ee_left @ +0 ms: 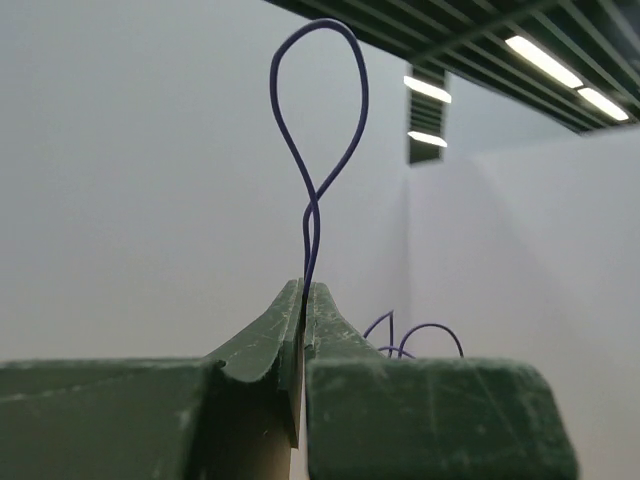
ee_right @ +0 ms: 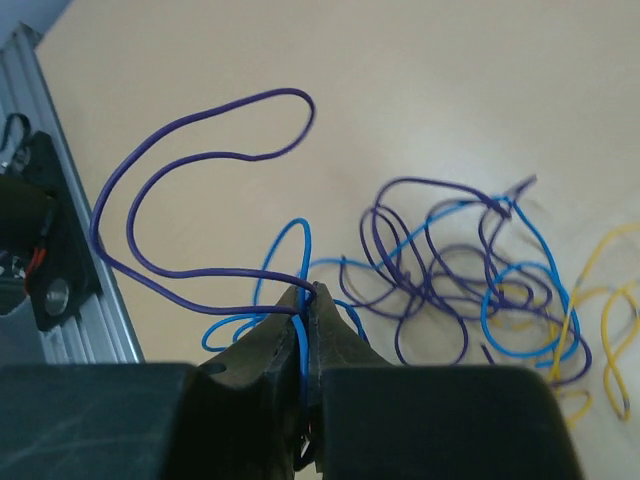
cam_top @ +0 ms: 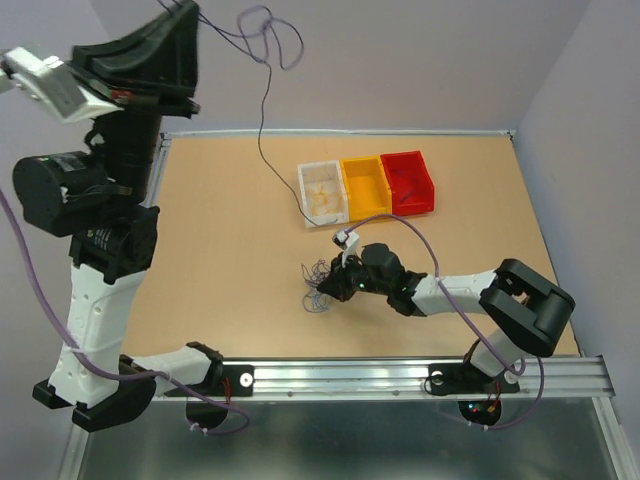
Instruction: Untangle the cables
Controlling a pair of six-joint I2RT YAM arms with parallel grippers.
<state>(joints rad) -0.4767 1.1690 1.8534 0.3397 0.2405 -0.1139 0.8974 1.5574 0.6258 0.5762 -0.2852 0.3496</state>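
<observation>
In the top view, the left gripper (cam_top: pixel 192 12) is raised high, far behind and to the left of the white bin (cam_top: pixel 325 192). It is closed on a purple wire (cam_top: pixel 268 35). This wire is seen looping in the air and then hanging down across the front left corner of the white bin. It is judged to be nearly freed. The tangle (cam_top: pixel 320 288) lies on the table in front of the white bin, and the right gripper (cam_top: pixel 343 272) is lowered onto its right edge.

In the left wrist view, the left gripper (ee_left: pixel 305 292) is pressed fully together on the purple wire (ee_left: pixel 318 120), which rises from the tips in a tall twisted loop.

In the right wrist view, the right gripper (ee_right: pixel 308 298) is closed on a blue wire (ee_right: pixel 285 255). A purple loop (ee_right: pixel 190 130) is also caught at the tips, or passes just beside them. Beyond them the tangle (ee_right: pixel 450 290) is seen with blue and purple strands crossed many times, and a yellow wire (ee_right: pixel 605 320) at its far edge.

Most of the work is judged to remain. One strand is almost out, and the others are not yet parted.
</observation>
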